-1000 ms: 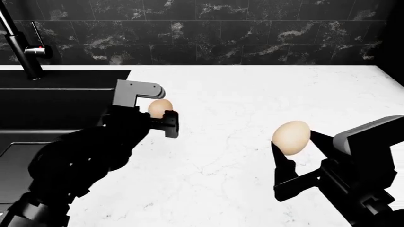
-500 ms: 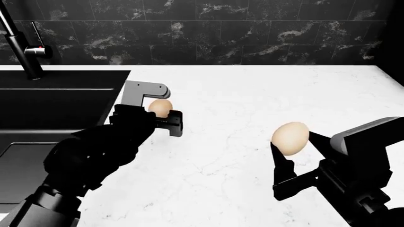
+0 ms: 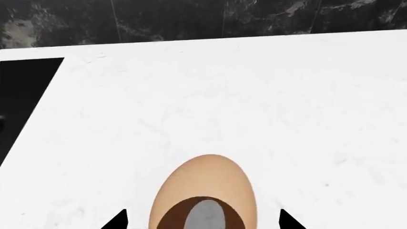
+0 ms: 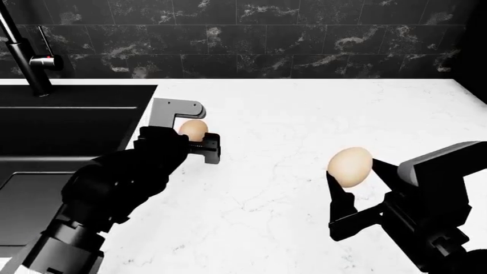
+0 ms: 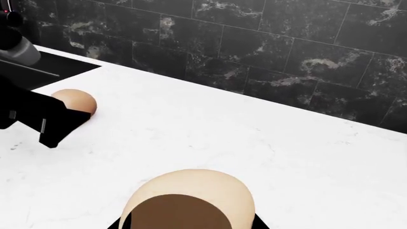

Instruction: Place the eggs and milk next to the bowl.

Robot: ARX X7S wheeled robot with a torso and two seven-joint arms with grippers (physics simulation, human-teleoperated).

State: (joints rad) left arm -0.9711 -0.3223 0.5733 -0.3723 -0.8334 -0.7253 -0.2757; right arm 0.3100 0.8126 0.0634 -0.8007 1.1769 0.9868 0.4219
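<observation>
Two eggs, one in each of my claws.

Left egg [image 4: 193, 129]: sits between the fingers of my left claw [image 4: 191, 132], low over the white counter [image 4: 304, 125], just beside the black sink [image 4: 68, 120]. Left wrist view shows its long axis running straight out from the claw, narrower end forward, away from my wrist. Fingers flank it on both sides; claw still open around it.

Right egg [image 4: 350, 166]: pinched between the two black fingers of my right claw [image 4: 352, 171], held clear above the counter. Long axis roughly upright in the head view, tilted slightly. Upper half stands out past the fingertips; lower half is seated between them.

The two eggs are well apart, left one farther from my torso.
</observation>
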